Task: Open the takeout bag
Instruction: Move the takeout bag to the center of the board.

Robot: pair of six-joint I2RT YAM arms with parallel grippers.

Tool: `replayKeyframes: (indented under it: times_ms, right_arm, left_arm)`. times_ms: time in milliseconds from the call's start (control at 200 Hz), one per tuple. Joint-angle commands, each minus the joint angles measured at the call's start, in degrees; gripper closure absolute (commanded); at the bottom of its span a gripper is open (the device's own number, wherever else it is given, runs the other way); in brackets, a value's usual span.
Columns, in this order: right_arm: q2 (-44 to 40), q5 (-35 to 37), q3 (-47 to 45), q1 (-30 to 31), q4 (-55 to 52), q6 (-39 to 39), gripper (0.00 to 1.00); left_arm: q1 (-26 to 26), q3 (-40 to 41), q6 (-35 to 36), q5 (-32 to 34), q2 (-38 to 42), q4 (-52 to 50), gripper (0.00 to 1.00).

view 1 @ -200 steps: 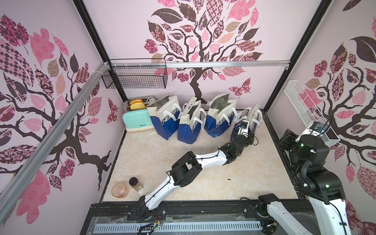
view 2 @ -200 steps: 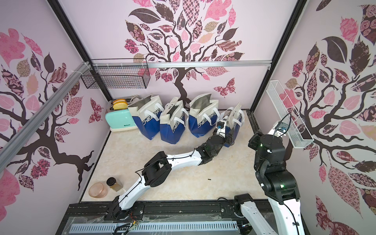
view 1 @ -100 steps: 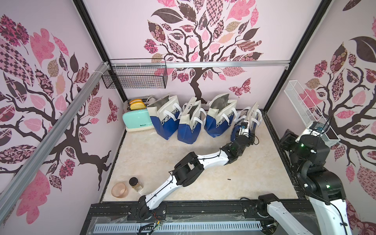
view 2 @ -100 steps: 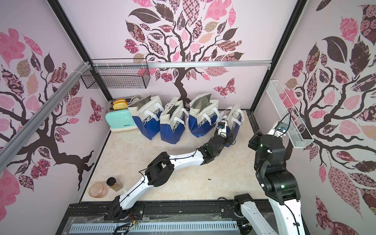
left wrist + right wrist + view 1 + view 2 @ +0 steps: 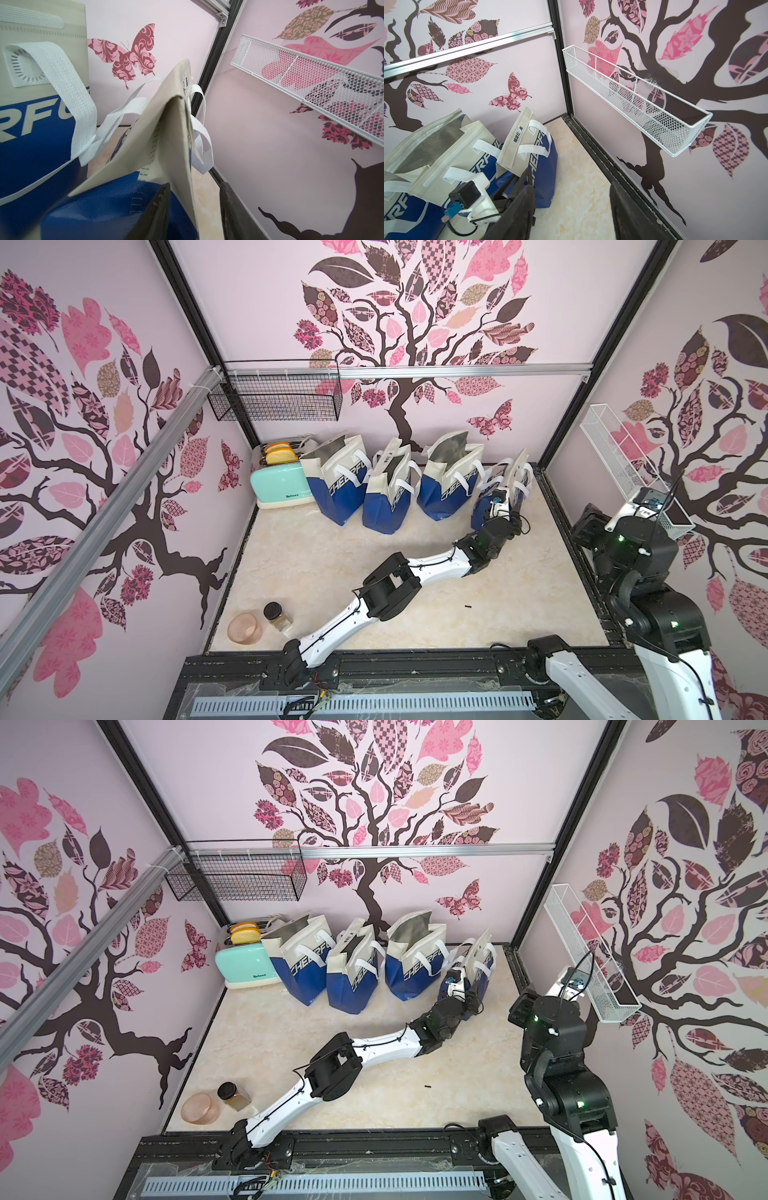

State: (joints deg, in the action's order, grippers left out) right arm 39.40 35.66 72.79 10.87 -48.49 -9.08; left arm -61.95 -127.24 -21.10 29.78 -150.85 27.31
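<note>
Left fingers: parted, set either side of the upright folded edge of the takeout bag. One finger appears to lie against the blue face. The other stands clear of the fabric. Nothing clenched.

Right fingers: parted and empty, raised above the right edge of the bench, well apart from the bag and looking down on it.

Bag: far right corner of the bench, last in a row of four along the far edge. Its mouth is pressed flat, with white handles hanging on both faces. The three open bags beside it gape, silver lining showing.

Step, as I judge it: taking hold of one wall of the bag near its edge, the grip before the pull.

Next move calls for:
- closing on a single layer of fabric, not both walls together;
- drawing that wall away from its partner.

The bag looks soft and light, so it may slide or tip. The right arm may have to steady it or take the opposite wall. The enclosure wall stands near, leaving little room.
</note>
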Motion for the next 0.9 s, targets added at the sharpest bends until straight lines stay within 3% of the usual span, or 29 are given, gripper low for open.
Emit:
replayKeyframes:
  times_ms: [0,105,400,585,695,815,895]
  right_arm:
    - [-0.7,1.5,2.4,0.8,-0.1,1.7,0.39]
    - [-0.7,2.0,2.3,1.2,0.2,2.4,0.39]
    - [-1.4,3.5,2.0,2.0,0.7,3.8,0.39]
    - [-2.3,3.6,1.5,2.1,1.2,4.9,0.39]
    - [-2.6,3.4,1.0,2.1,1.5,5.3,0.40]
    - [-3.4,1.2,-0.4,2.1,2.4,6.1,0.41]
    - [-4.3,-1.5,-2.6,2.7,5.1,11.1,0.40]
  left_arm:
    - [0.2,-2.5,-1.0,1.3,-2.1,-0.4,0.62]
    - [0.2,-3.3,-1.5,2.0,-2.8,-0.3,0.68]
    - [0.6,-3.5,-0.3,2.5,-3.8,2.5,1.00]
    - [1.1,-0.6,2.3,2.4,-1.9,4.3,1.00]
    - [1.6,7.5,4.3,1.4,2.8,7.6,1.00]
    - [1.7,22.9,5.4,1.6,11.0,12.1,1.00]
    - [1.5,33.1,5.7,1.7,16.9,14.7,1.00]
